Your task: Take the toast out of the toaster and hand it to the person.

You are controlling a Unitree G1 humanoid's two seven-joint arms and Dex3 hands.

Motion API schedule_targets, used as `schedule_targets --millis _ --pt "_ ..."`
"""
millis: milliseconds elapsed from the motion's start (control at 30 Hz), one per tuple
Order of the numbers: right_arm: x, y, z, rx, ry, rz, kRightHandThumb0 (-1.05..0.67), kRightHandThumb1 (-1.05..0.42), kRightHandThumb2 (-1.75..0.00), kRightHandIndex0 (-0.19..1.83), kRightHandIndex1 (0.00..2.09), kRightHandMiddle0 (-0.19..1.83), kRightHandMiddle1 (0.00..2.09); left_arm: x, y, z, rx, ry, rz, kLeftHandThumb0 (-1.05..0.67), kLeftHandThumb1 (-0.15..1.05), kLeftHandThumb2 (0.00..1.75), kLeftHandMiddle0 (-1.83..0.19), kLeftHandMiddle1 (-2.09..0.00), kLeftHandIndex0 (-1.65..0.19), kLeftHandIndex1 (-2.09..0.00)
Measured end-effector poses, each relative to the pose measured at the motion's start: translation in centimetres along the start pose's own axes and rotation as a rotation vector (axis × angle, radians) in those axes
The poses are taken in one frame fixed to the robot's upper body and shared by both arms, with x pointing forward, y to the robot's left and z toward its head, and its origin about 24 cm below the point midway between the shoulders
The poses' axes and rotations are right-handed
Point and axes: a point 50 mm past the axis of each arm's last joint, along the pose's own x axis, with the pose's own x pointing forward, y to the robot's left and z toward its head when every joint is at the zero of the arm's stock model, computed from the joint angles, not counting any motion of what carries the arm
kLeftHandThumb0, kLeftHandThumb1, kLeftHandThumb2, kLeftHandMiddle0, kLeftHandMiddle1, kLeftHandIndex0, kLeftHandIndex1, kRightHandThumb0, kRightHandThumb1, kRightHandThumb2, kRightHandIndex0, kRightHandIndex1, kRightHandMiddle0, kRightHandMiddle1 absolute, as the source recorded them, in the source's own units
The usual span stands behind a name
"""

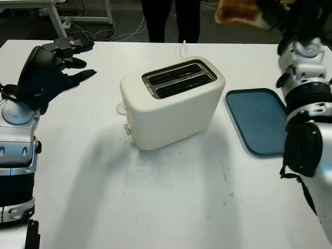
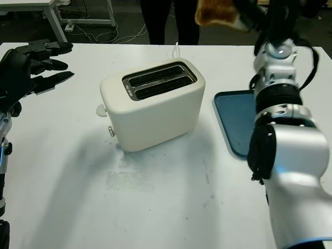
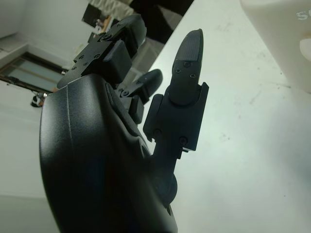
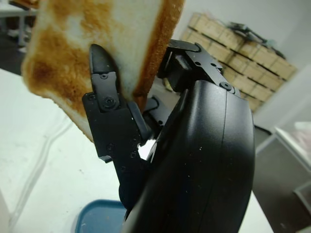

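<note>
One toast (image 4: pixel 97 53) slice clamped in right robot hand (image 4: pixel 146 116) raised high, left robot hand (image 1: pixel 49 72) open, empty.

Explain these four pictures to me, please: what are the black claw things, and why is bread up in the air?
It is a humanoid robot with two arms ending in black three-finger hands. Two pictures come from cameras in its head, looking down at a white table; two come from cameras at its wrists. On the table stand a cream toaster, its slots empty, and a blue tray. The right hand holds a slice of toast raised over the far edge, toward a person standing there. The left hand is open, above the table left of the toaster.
</note>
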Motion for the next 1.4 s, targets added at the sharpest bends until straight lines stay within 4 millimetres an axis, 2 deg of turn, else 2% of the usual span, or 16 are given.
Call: schedule_targets --millis 200,600,733,1100,1400 --pt "-1.1 0.5 -2.8 -0.015 0.076 0.008 -0.06 -0.92 -0.29 0.81 1.75 0.51 1.74 0.0 0.0 -0.1 -0.006 0.001 -0.001 -0.43 0.92 0.10 -0.35 -0.80 -0.58 -0.16" --pt "-1.9 0.4 -5.1 -0.007 0.192 -0.036 -0.05 -0.92 -0.33 0.76 1.75 0.35 1.75 0.0 0.1 -0.1 -0.014 0.000 0.002 -0.43 0.92 0.09 -0.35 -0.79 -0.58 -0.15" --pt "-2.1 0.3 -5.4 0.008 0.203 -0.032 -0.05 -0.92 -0.32 0.78 1.75 0.40 1.75 0.0 0.1 -0.1 -0.017 0.001 0.001 -0.44 0.92 0.09 -0.35 -0.79 -0.58 -0.15" --pt "-2.2 0.4 -5.6 0.009 0.210 -0.031 -0.07 -0.92 -0.30 0.79 1.75 0.37 1.75 0.0 0.1 -0.2 -0.017 0.002 0.001 -0.42 0.92 0.09 -0.35 -0.81 -0.58 -0.15" --pt "-2.5 0.5 -6.1 -0.058 0.221 -0.026 -0.15 -0.92 -0.22 0.88 1.75 0.58 1.75 0.0 0.1 -0.2 -0.024 0.000 -0.001 -0.42 0.92 0.09 -0.34 -0.82 -0.58 -0.15"
